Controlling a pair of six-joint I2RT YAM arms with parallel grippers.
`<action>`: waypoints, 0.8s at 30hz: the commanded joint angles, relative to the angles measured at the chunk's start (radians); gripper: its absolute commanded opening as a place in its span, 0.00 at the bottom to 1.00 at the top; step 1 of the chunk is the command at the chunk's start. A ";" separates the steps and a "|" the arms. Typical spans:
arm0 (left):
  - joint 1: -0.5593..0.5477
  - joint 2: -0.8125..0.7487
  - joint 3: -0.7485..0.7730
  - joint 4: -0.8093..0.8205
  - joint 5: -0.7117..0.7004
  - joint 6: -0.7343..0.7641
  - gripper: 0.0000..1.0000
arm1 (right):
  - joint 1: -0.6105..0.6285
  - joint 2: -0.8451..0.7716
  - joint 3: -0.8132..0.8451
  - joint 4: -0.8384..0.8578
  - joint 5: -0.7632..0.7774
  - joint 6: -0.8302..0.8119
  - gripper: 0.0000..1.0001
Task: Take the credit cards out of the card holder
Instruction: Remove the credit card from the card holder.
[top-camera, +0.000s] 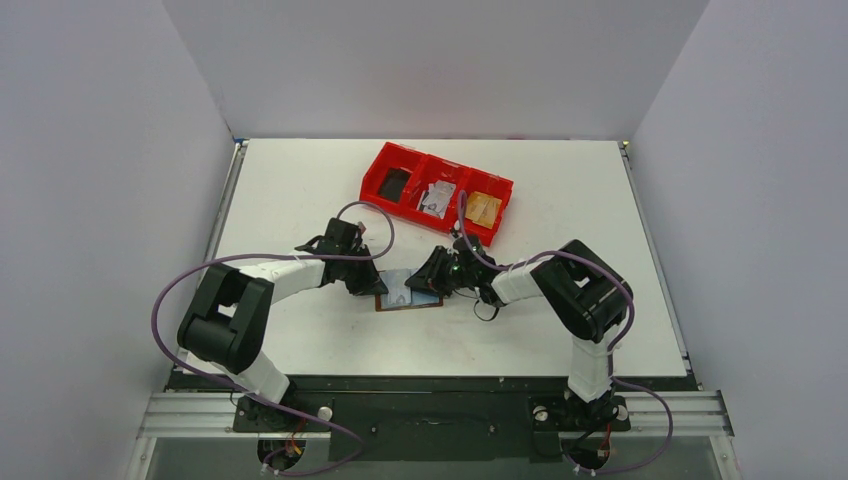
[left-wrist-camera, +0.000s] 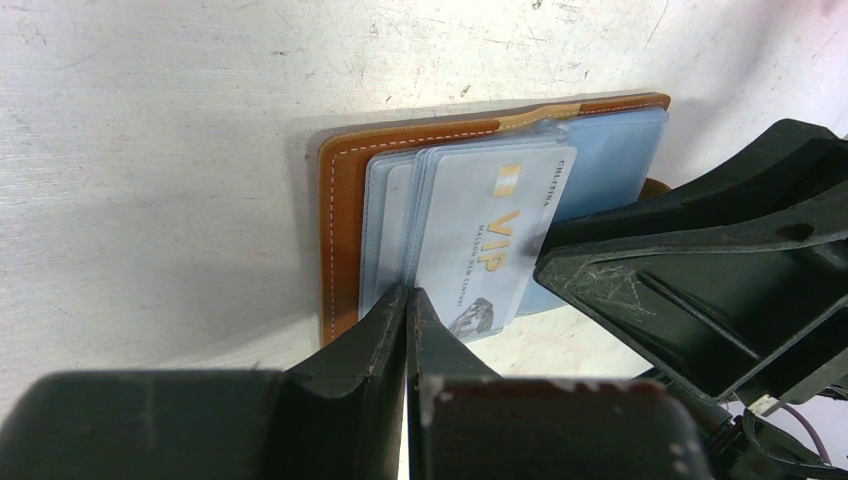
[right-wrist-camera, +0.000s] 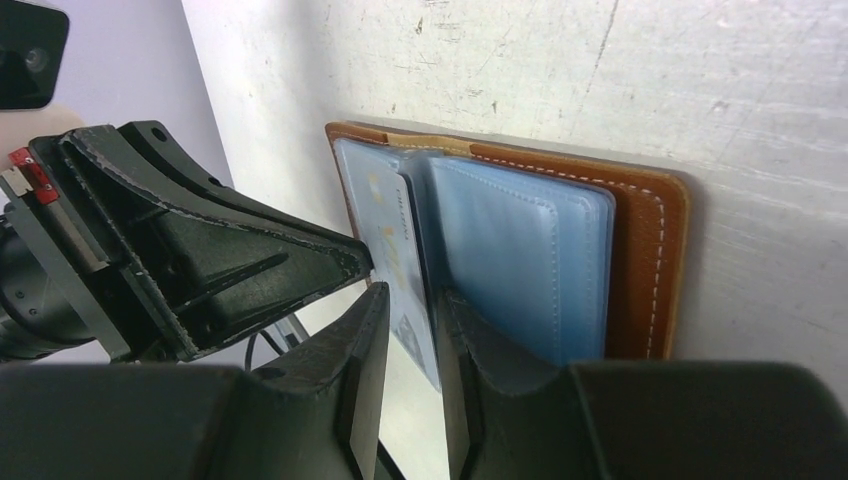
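The brown card holder (top-camera: 384, 305) lies open on the table between both arms; it also shows in the left wrist view (left-wrist-camera: 345, 200) and the right wrist view (right-wrist-camera: 650, 250). A light blue credit card (left-wrist-camera: 490, 230) marked VIP sticks out of its clear blue sleeves (right-wrist-camera: 520, 260). My left gripper (left-wrist-camera: 407, 295) is shut, its tips at the sleeves' near edge. My right gripper (right-wrist-camera: 410, 300) is slightly open, with the edge of the light blue card (right-wrist-camera: 395, 260) between its jaws. A tan-gold card (top-camera: 484, 208) lies in the right compartment of a red tray (top-camera: 372, 170).
The red three-compartment tray stands behind the card holder, with a dark item on the left and a white-grey item in the middle. The two grippers (top-camera: 372, 285) (top-camera: 432, 280) sit close together over the card holder. White walls enclose the table.
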 joint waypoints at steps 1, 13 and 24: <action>-0.007 0.041 -0.003 -0.020 -0.069 0.015 0.00 | -0.009 -0.060 -0.006 -0.048 0.047 -0.072 0.23; -0.009 0.044 -0.002 -0.017 -0.065 0.014 0.00 | -0.001 -0.076 -0.003 -0.061 0.022 -0.092 0.25; -0.012 0.047 -0.001 -0.015 -0.066 0.012 0.00 | 0.006 -0.047 -0.020 0.013 0.003 -0.044 0.17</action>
